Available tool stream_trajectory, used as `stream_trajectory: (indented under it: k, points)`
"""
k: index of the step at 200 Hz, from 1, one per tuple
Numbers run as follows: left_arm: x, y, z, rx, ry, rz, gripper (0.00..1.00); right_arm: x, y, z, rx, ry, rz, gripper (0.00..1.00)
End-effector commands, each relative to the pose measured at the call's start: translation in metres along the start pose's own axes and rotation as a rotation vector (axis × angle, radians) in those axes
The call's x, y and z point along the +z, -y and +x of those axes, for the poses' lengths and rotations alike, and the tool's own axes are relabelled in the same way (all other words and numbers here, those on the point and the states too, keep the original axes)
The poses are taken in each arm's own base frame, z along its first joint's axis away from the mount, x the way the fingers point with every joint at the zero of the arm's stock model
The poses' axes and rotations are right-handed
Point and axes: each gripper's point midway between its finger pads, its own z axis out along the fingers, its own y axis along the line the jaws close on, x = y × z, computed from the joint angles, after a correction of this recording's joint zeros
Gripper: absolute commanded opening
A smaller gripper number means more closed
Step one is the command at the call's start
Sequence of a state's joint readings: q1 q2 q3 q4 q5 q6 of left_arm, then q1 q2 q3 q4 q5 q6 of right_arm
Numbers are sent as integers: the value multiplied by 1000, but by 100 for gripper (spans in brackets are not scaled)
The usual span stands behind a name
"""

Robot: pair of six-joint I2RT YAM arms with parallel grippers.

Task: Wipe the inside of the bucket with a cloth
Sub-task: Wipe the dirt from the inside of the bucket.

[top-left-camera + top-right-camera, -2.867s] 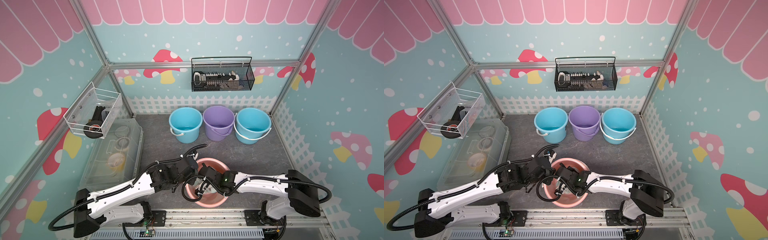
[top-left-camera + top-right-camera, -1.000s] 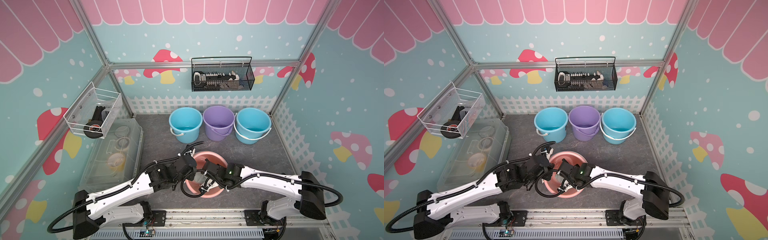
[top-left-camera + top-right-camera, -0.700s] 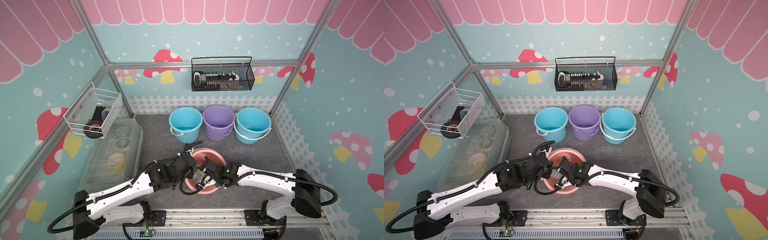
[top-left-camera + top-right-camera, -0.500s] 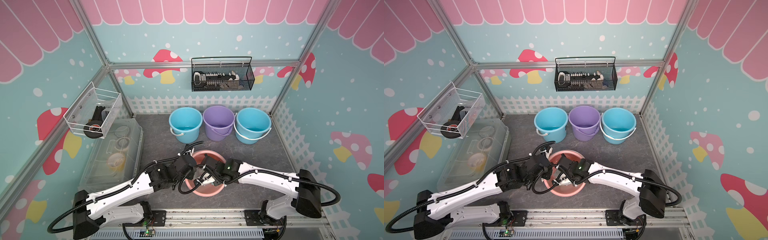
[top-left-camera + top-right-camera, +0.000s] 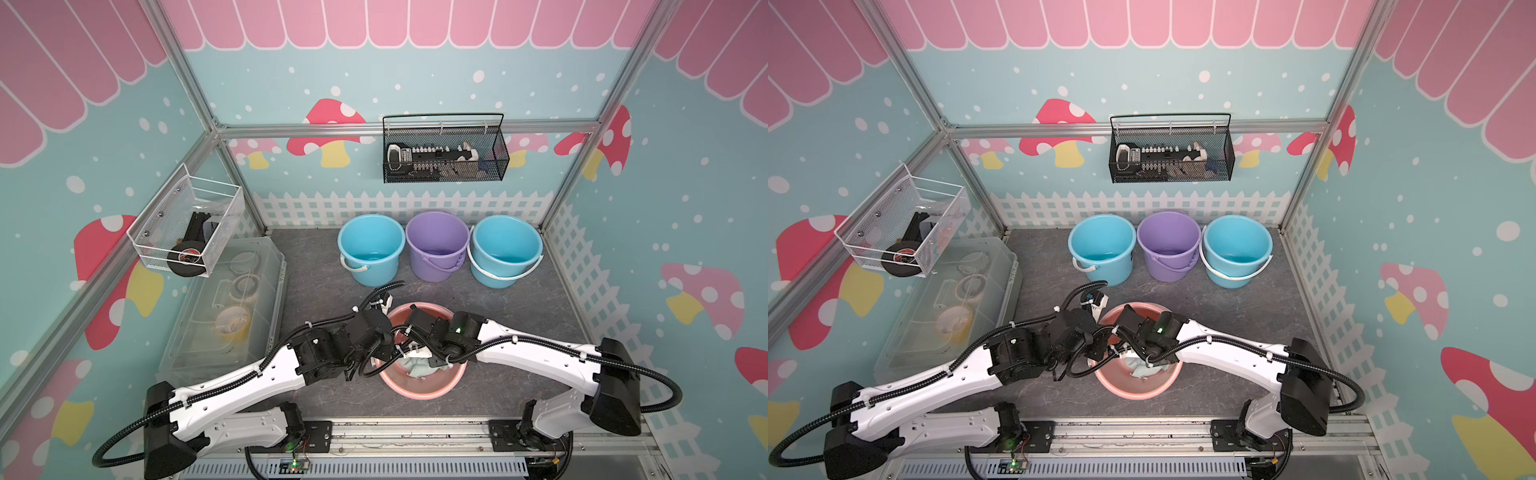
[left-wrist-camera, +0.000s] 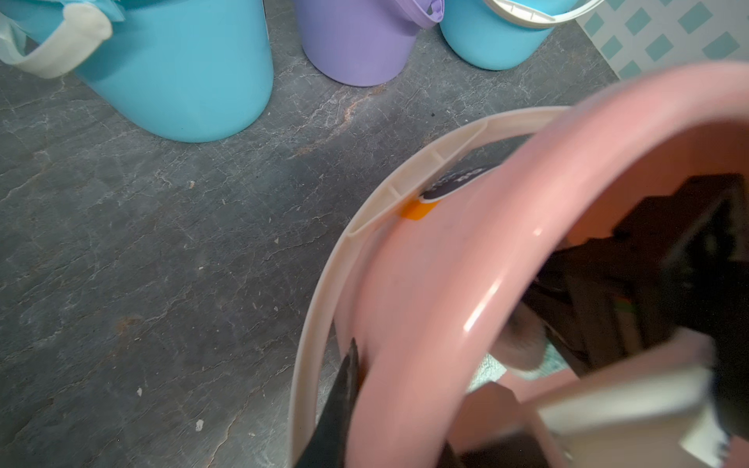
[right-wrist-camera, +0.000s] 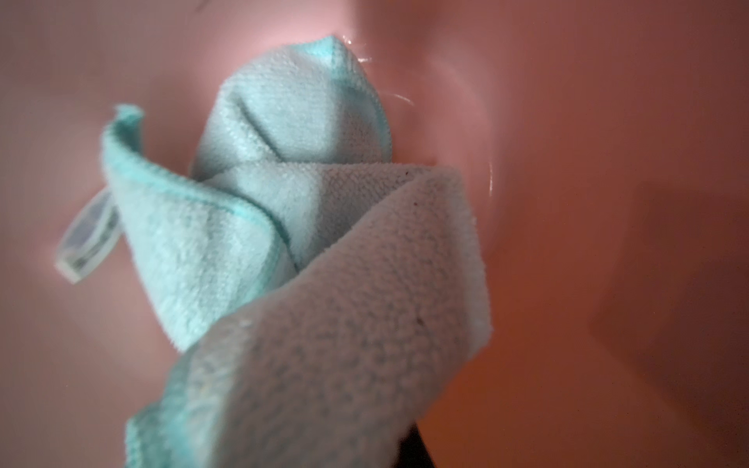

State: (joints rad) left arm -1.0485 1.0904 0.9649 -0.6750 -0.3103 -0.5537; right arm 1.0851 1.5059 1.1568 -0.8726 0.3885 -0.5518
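Note:
The pink bucket stands at the front middle of the grey floor, its white handle lying down outside the wall. My left gripper is shut on the bucket's rim at its left side, one dark finger outside the wall and the other inside. My right gripper reaches down into the bucket, shut on the cloth. The bunched pale aqua cloth hangs against the pink inner wall and hides the right fingers.
Three more buckets stand in a row at the back: blue, purple, blue. A clear lidded box lies along the left wall. A white wire basket and a black one hang on the walls.
My right wrist has moved a little up with the cloth inside the bucket. The bucket has shifted slightly away from the front edge. The left grip on the rim is unchanged.

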Motion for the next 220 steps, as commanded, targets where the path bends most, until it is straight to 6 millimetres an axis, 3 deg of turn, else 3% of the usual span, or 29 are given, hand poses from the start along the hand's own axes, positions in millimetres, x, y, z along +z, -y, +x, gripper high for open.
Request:
stream_trajectory:
  k: [1,24,45,67,96,127,155,185,220]
  points:
    - [-2,9,-5,-24,14,35,0,28,6,-10,53,5,23,0]
    - [-3,8,-6,-28,21,34,0,52,-1,-12,58,-7,-13,0]
    - [-4,8,-7,-30,26,35,0,55,-9,-13,76,9,-58,0]
    - [-2,5,-7,-33,30,19,0,30,-9,-17,136,72,-92,0]
    - [3,-3,-6,-48,33,-23,0,-17,-6,-18,250,196,-117,0]
    - [8,-5,-4,-62,26,-28,0,-62,11,-7,392,258,-64,0]
    - [9,-7,-3,-71,29,-30,0,-89,26,3,563,259,-39,0]
    - [9,-9,-3,-78,28,-29,0,-110,17,1,722,269,-155,0]
    - [7,-11,-3,-85,33,-29,0,-127,-4,-19,831,352,-352,0]
